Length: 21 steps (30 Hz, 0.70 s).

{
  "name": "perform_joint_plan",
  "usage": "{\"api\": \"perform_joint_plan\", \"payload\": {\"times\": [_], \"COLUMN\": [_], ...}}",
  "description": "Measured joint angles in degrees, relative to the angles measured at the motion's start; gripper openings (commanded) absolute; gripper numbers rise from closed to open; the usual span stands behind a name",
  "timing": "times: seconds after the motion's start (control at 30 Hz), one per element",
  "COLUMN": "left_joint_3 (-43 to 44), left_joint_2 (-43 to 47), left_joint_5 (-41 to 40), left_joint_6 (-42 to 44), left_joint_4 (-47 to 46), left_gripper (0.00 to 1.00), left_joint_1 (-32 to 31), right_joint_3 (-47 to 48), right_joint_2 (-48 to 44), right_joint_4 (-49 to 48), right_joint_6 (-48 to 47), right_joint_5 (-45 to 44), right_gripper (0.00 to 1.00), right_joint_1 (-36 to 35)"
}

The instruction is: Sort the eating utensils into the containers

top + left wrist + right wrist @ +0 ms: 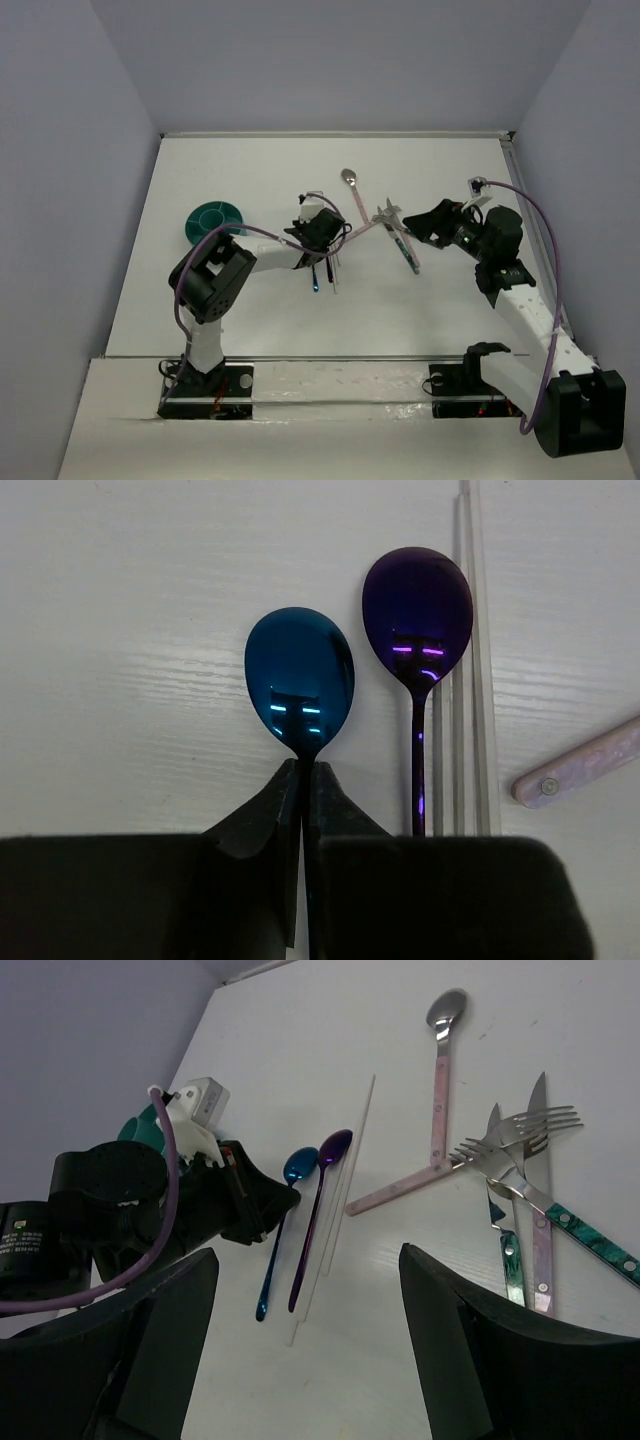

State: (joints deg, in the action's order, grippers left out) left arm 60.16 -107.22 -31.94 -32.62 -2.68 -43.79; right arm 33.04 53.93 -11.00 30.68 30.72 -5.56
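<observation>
- Left gripper [303, 768] is pinched nearly shut on the neck of the blue spoon [300, 680], right behind the bowl. The spoon looks like it's lying flat on the table, not lifted yet.
- The spoon sits mid-table and its long axis runs near-far. The bowl points far and the handle trails back toward the near edge, under the gripper.
- Biggest worry, imo: the grip is way up at the bowl end, so nearly the whole handle hangs free. On the lift it could swing down or twist in the jaws, and that glossy metal looks slippery.
- The purple spoon [417, 610] lies parallel just to the right, with clear sticks [465, 680] right beside it. A sloppy lift or a swinging handle could knock them askew.
- The cup [192, 220] is off to the left and a bit farther. It has dividers, so a long handle arriving at a bad angle could catch the rim or a divider and tip out. It might even shove the cup.
- Right gripper [305, 1260] is wide open and holding nothing, over by the forks [520, 1130] on the right. It's apart from the left one, so I don't expect a clash unless both go for the middle.
</observation>
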Motion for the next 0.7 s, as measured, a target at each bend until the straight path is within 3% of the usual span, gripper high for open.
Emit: {"api": "perform_joint_plan", "payload": {"times": [0.2,0.4,0.53,0.7], "left_joint_3": [-1.1,-1.7,-1.7,-3.7], "left_joint_2": [4.0,22.7,32.7,35.4], "left_joint_5": [-1.2,-7.2,-9.8,-12.2], "left_joint_6": [2.0,6.3,8.8,13.8], "left_joint_4": [0.5,1.3,-2.9,-9.8], "left_gripper": [0.00,0.00,0.00,0.00], "left_joint_1": [0.6,3.1,10.3,19.3], "right_joint_3": [0.0,0.0,-0.3,-1.1], "right_joint_2": [0.4,0.5,0.5,0.4], "right_joint_4": [0.0,-0.2,-1.0,-2.5], "right_joint_6": [0.2,0.2,0.5,0.7], "right_joint_5": [0.2,0.2,0.2,0.2], "right_gripper": [0.79,0.79,0.79,0.79], "right_joint_1": [0.0,0.0,0.0,0.0]}}
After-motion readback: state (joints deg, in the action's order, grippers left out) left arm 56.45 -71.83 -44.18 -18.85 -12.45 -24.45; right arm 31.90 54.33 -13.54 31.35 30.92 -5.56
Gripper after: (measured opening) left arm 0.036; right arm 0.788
